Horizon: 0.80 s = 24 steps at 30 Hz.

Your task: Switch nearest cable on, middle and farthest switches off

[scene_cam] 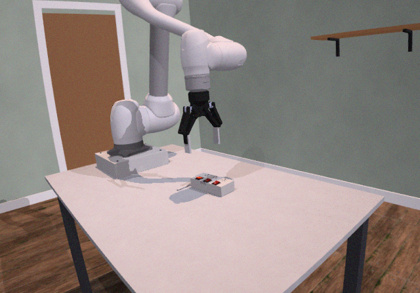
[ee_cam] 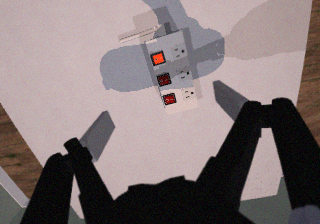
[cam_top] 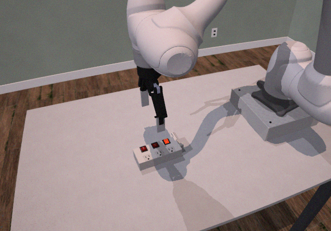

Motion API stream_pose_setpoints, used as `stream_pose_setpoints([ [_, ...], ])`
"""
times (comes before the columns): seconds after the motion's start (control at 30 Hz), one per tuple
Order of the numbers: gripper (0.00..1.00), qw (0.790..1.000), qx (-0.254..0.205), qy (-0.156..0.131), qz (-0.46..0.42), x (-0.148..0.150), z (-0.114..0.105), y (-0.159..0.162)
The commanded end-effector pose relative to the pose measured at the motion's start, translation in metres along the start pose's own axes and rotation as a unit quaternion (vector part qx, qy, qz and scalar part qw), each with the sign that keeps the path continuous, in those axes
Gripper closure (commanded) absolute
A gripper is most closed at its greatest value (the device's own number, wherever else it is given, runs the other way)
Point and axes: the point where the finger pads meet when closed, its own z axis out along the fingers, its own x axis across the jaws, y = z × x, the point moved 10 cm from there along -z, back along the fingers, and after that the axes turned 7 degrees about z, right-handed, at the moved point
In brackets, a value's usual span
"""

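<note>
The white power strip lies flat on the table, right way up, with its short cable stub at one end. It also shows in the exterior view and the wrist view. The switch nearest the cable glows bright red. The middle switch and the switch farthest from the cable are dark red. My gripper is open and empty, well above the strip; it also shows in the top view and the wrist view.
The robot's grey base block stands on the table's far right side. The arm's shadow falls across the strip. A wooden shelf hangs on the wall.
</note>
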Motion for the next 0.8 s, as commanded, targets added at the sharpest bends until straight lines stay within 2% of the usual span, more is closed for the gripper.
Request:
stream_pose_setpoints([
  [0.0,0.00,1.000,0.000,0.000,0.000,0.0000,-0.0085,0.0000],
  [0.2,0.00,1.000,0.000,0.000,0.000,0.0000,-0.0162,0.0000],
  [0.77,0.00,1.000,0.000,0.000,0.000,0.0000,-0.0164,0.0000],
])
